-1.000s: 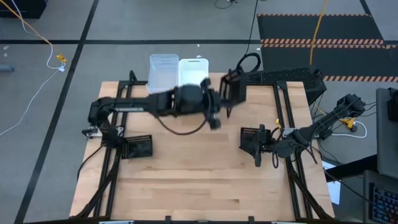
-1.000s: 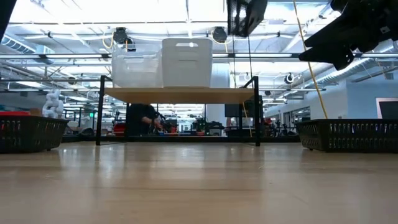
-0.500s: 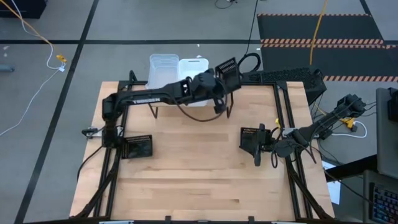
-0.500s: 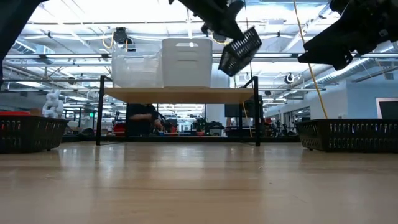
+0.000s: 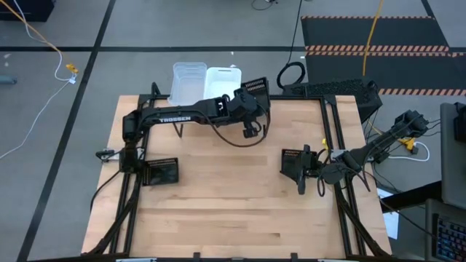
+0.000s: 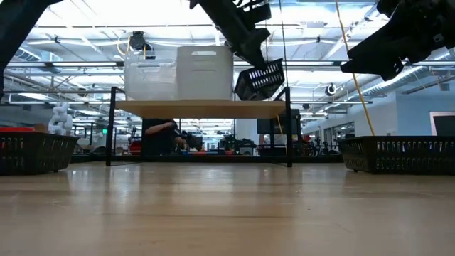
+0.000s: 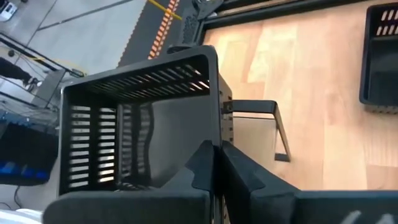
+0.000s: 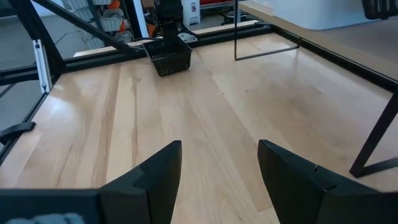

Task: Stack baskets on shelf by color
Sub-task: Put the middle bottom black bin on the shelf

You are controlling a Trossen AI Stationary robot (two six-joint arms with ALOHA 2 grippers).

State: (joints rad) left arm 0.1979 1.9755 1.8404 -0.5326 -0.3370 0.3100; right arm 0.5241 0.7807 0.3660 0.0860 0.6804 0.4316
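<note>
The light wood tabletop (image 5: 233,211) is carrying everything, and the only writing that can be read is the white word TROSSEN printed along the left arm (image 5: 175,118), which is reaching across the far side of the table. The shelf (image 6: 202,108) is standing at the table's far edge, its plank top sitting on thin black legs. On that plank a clear basket (image 5: 188,81) and a white basket (image 5: 222,81) are standing side by side and touching; whether each is a single bin or a stack cannot be told, and nothing is showing inside either one from above. Just beside the white one, at the shelf's right end, the left gripper (image 5: 251,109) is holding a black perforated basket (image 5: 255,89), its fingers (image 7: 239,177) pinched tight on the basket's wall; in the low view this basket (image 6: 259,80) is hanging tilted just above the plank, and the left wrist view is showing its slotted inside empty. Two more black baskets are resting on the tabletop: one near the left edge (image 5: 162,172), one toward the right (image 5: 294,159). The right gripper (image 5: 302,180) is waiting beside that second basket, its fingers (image 8: 155,171) partly open and gripping nothing, hanging over bare wood.
</note>
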